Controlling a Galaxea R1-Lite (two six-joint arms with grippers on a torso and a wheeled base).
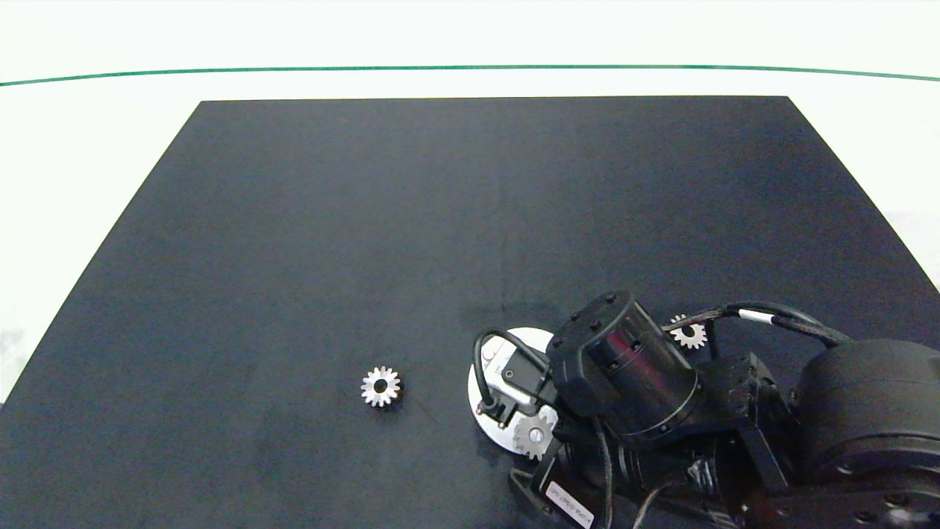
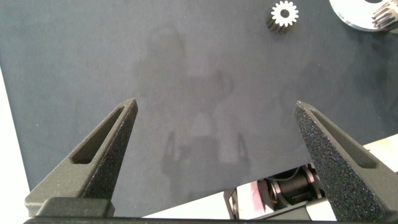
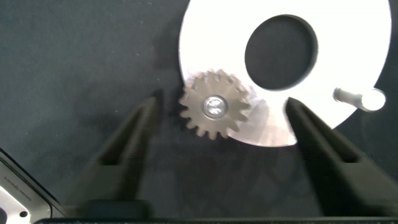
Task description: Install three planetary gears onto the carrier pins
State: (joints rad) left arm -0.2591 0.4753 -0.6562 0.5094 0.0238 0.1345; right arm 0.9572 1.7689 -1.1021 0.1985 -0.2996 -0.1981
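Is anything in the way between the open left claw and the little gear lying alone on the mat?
Nothing visible. Only bare black mat lies between the open left gripper and the loose gear.

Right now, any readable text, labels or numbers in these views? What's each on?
White label on the right arm: printed, too small and blurred to read.
White band on the arm's cable: no legible text.
Gears, disc, mat: no markings.

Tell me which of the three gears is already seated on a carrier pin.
The gear on the white disc, between the open right gripper fingers. The other two gears lie on the dark mat.
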